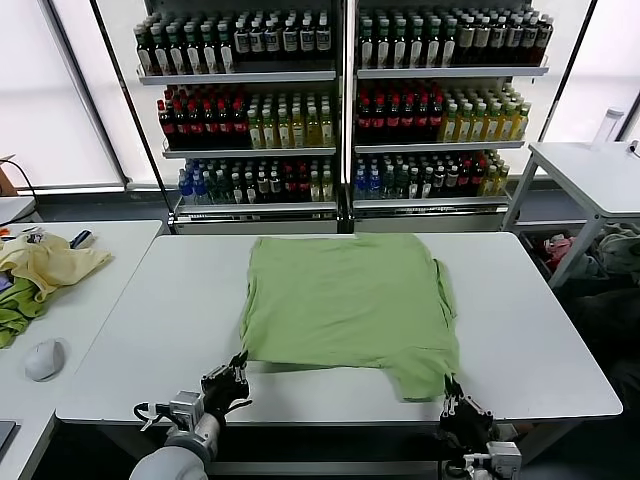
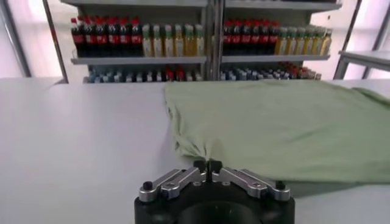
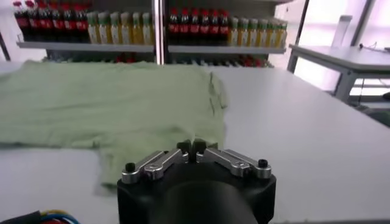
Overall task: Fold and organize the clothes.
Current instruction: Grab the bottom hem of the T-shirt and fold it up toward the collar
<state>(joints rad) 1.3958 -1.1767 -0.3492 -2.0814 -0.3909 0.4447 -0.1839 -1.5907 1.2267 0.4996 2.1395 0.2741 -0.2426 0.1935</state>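
Observation:
The light green shirt [image 1: 345, 300] lies spread flat on the white table [image 1: 530, 340], and neither its buttons nor its print shows. My left gripper [image 1: 240, 366] is at the shirt's near left corner, shut on a pinch of the fabric [image 2: 201, 149]. My right gripper [image 1: 449, 389] is at the near right corner, where a flap of the shirt juts toward the table's front edge, and it is shut on that cloth [image 3: 183, 131]. In the wrist views the left gripper [image 2: 207, 163] and right gripper [image 3: 191, 145] have their jaws pressed together with green cloth between them.
Shelves of bottles [image 1: 340, 100] stand behind the table. On a side table at the left lie a pale yellow garment [image 1: 50, 262], a darker green cloth [image 1: 15, 312] and a grey mouse [image 1: 44, 358]. Another white table [image 1: 590, 170] stands at the back right.

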